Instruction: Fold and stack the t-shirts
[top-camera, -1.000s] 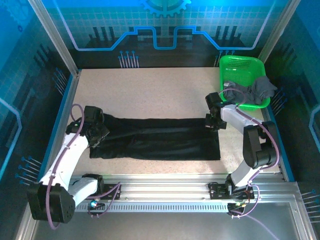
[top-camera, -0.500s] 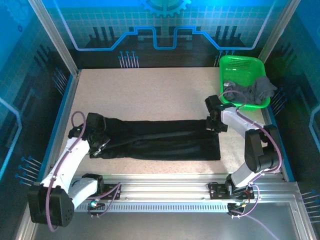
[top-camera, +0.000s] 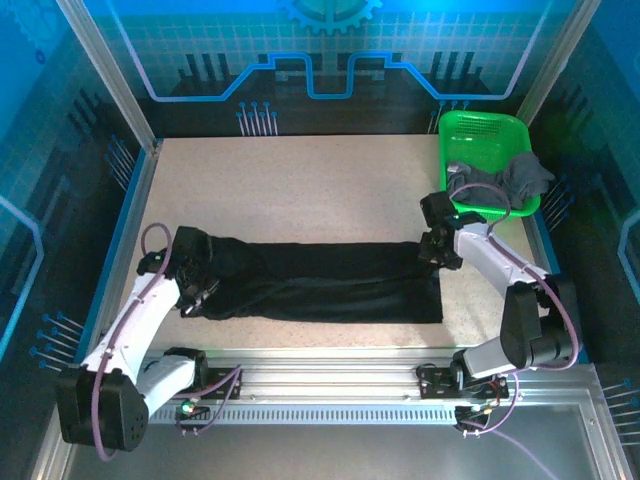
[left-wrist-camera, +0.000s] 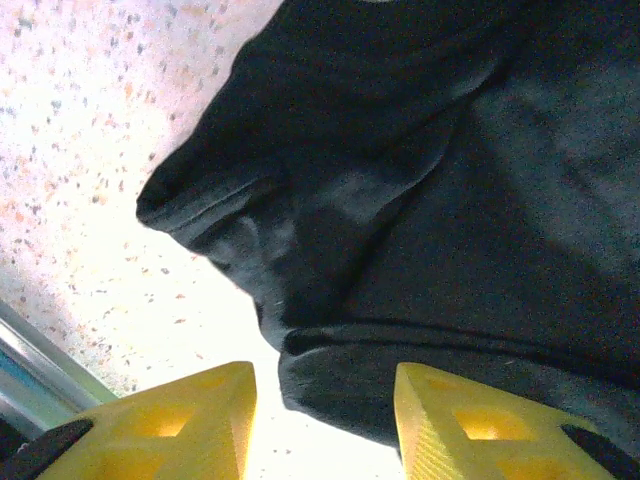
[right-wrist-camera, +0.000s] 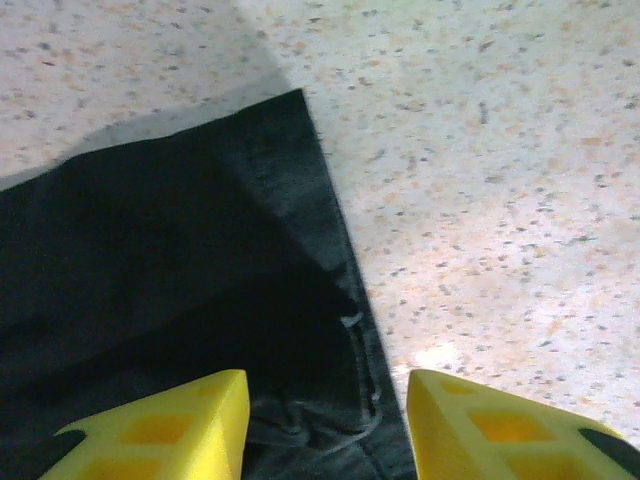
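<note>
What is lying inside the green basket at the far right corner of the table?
A crumpled dark grey t-shirt lies in the green basket, with one part reaching over its right rim. Anything beneath the shirt is covered.

A speckled beige table (top-camera: 300, 190) fills the middle of the enclosure. The far wall (top-camera: 330, 50) is a blue panel printed with a grid, a gear and circuit lines, brightly lit from above. Slanting aluminium posts (top-camera: 105, 70) frame both far corners. A slotted aluminium rail (top-camera: 330, 375) runs along the near edge, with grey sheet metal (top-camera: 330, 450) nearer still.
</note>
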